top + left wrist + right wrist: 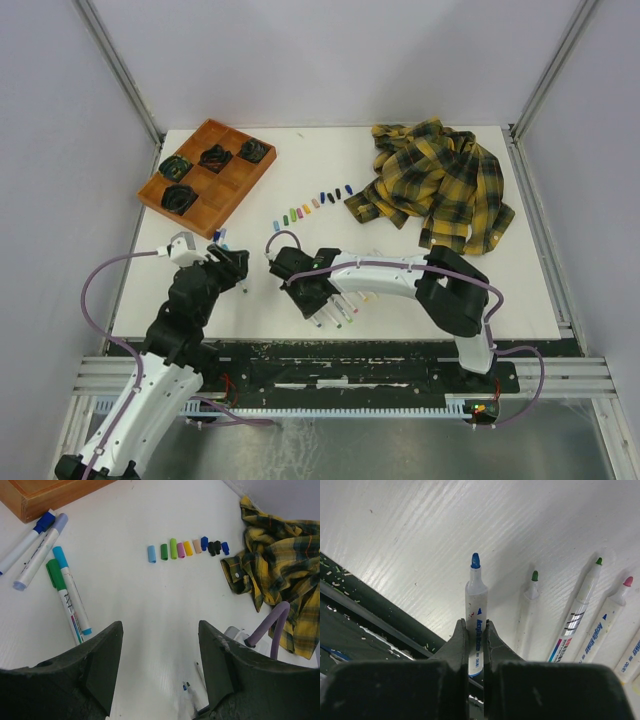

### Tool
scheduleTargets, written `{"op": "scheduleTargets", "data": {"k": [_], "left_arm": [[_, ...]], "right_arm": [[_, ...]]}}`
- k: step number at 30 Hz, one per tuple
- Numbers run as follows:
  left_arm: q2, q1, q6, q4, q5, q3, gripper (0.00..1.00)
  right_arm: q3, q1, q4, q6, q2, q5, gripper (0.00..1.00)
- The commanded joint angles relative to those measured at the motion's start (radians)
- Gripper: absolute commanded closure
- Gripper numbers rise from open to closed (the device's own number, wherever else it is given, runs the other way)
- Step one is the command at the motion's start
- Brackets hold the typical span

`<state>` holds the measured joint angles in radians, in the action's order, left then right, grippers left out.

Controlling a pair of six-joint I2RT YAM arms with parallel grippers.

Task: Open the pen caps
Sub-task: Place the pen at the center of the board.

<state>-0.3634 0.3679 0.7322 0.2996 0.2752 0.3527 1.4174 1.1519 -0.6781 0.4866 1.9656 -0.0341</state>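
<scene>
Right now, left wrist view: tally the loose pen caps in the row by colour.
Light blue cap: 1
Green caps: 2
Pink cap: 1
Yellow cap: 1
Peach cap: 1
Blue caps: 2
Black caps: 2
Total: 10

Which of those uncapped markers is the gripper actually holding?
The blue-tipped marker, clamped in the right gripper; the green-tipped markers and the pink-tipped marker lie loose beside it on the table.

Loose pen caps (188, 548), side by side in one slanted row (light blue, greens, pink, yellow, black, blue)
</scene>
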Motion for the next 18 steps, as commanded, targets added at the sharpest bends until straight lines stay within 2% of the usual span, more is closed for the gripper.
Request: {"op": "scheduleTargets", "data": {"k": [1, 12, 18], "left_arm": [[0.014, -0.001, 0.033, -0.016, -0.013, -0.006, 0.32], [0.016, -0.002, 0.044, -0.017, -0.022, -0.019, 0.32], [0.029, -0.002, 0.044, -0.011, -0.021, -0.018, 0.32]], "right_arm": [[0.040, 0.006, -0.009, 0.031, 0.012, -0.030, 0.92], [0.064, 0.006, -0.030, 0.035, 0.071, -0.050, 0.86], [0.068, 0.006, -0.038, 0.033, 0.084, -0.058, 0.78]]}}
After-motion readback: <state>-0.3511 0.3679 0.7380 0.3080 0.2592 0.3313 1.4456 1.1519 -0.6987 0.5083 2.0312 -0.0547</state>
